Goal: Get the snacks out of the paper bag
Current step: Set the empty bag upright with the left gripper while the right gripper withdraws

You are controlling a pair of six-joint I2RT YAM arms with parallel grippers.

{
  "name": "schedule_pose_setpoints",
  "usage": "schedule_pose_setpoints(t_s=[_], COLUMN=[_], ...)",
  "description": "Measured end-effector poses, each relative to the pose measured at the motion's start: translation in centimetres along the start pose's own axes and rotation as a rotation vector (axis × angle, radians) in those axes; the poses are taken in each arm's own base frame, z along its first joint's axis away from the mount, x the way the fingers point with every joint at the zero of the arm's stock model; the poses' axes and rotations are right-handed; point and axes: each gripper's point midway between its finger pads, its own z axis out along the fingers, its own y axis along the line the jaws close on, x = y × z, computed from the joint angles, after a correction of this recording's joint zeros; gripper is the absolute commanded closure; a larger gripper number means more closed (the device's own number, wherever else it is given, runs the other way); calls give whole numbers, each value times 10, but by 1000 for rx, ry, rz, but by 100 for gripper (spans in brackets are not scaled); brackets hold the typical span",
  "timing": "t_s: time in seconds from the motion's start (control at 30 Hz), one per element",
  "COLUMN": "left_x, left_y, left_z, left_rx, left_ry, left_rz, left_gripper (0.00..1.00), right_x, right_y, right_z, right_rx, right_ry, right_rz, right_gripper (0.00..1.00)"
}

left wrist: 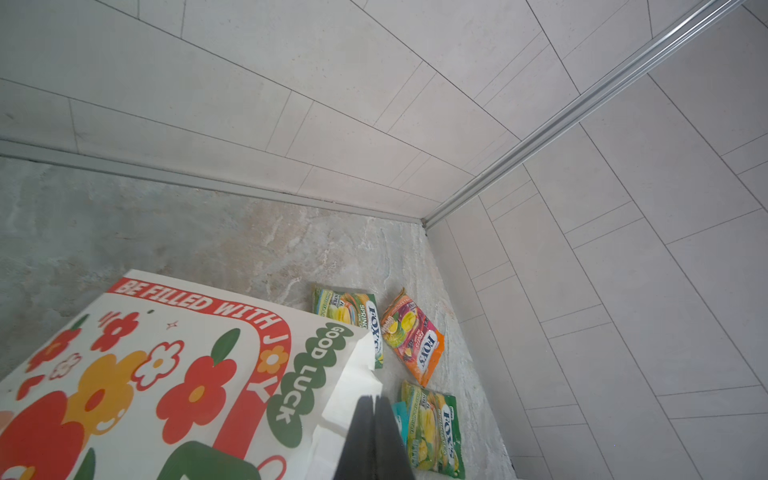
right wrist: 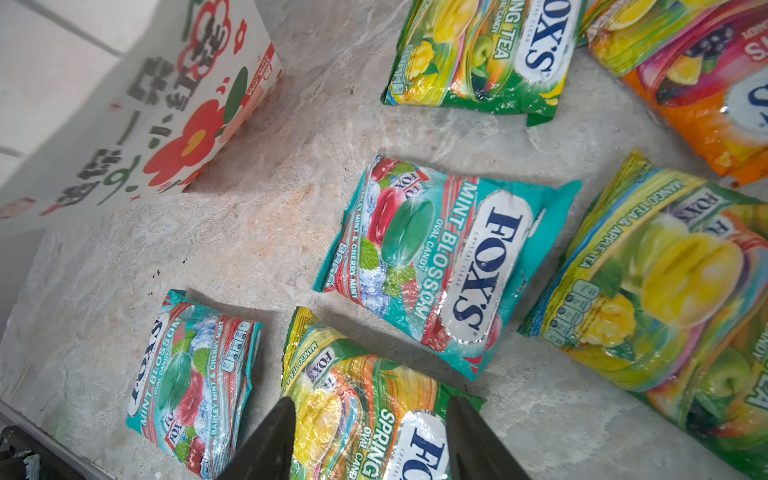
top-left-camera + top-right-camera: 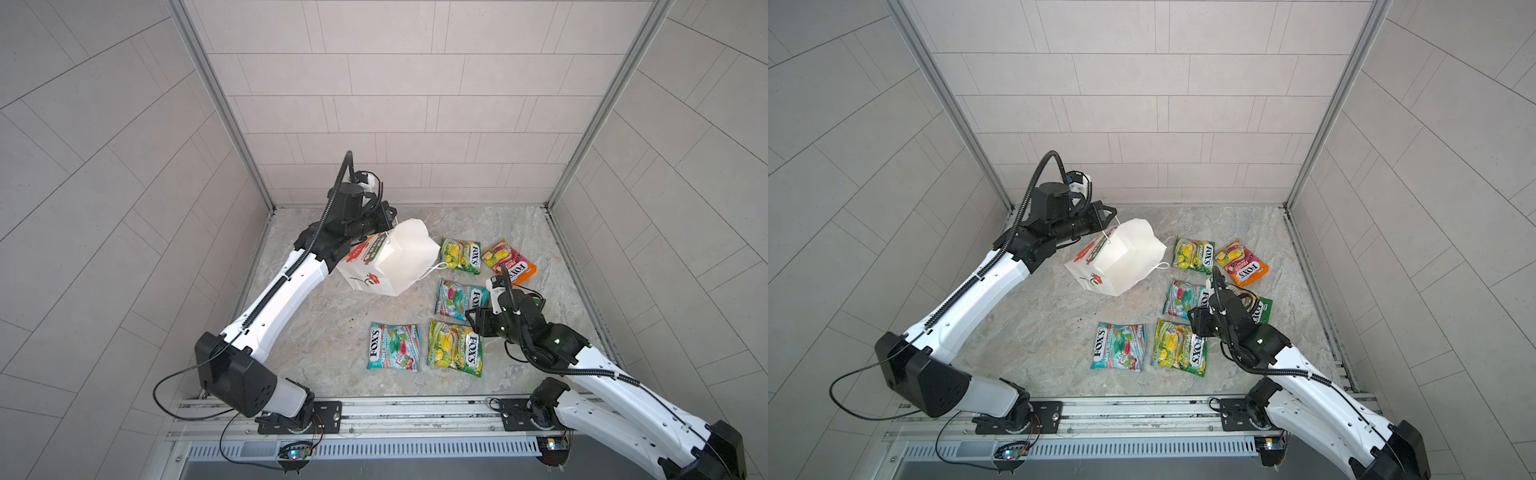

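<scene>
The white paper bag (image 3: 405, 259) (image 3: 1129, 257) (image 1: 166, 374) (image 2: 158, 124) hangs tilted at the back left, one bottom corner near the table. My left gripper (image 3: 390, 216) (image 1: 374, 400) is shut at its upper edge, where a white cord handle (image 3: 1106, 237) runs to the fingers. Several snacks lie flat to its right: green-yellow pouches (image 3: 460, 255) (image 3: 455, 348) (image 3: 1262, 309), teal-red pouches (image 3: 459, 299) (image 3: 394, 347), and an orange-pink pouch (image 3: 509, 259). My right gripper (image 3: 478, 322) (image 2: 370, 405) hovers open over the front green-yellow pouch (image 2: 365, 415), with nothing held.
Tiled walls close the marble table (image 3: 316, 332) at the back and on both sides. A metal rail (image 3: 374, 411) with both arm bases runs along the front edge. The bag's mouth faces the pouches, with its other cord handle (image 3: 434, 268) hanging near the back green-yellow pouch.
</scene>
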Motion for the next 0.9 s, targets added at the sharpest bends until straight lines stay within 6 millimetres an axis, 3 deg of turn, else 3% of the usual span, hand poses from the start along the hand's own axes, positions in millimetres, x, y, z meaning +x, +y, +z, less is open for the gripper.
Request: schedule_pose_setpoints(t_s=[0.27, 0.43, 0.7, 0.9], left_x=[-14, -12, 6, 11], left_y=[-40, -48, -27, 14], left_z=[-10, -6, 13, 28], left_rx=[121, 154, 125, 67], left_ry=[-2, 18, 78, 116], left_rz=[-55, -85, -67, -34], left_gripper=[100, 100, 100, 100], right_x=[4, 4, 5, 7], right_y=[-5, -5, -7, -9], right_z=[-2, -4, -6, -6], right_rx=[7, 5, 2, 6], right_ry=[12, 11, 3, 9], right_rz=[5, 6, 10, 12], right_gripper=[40, 40, 40, 40])
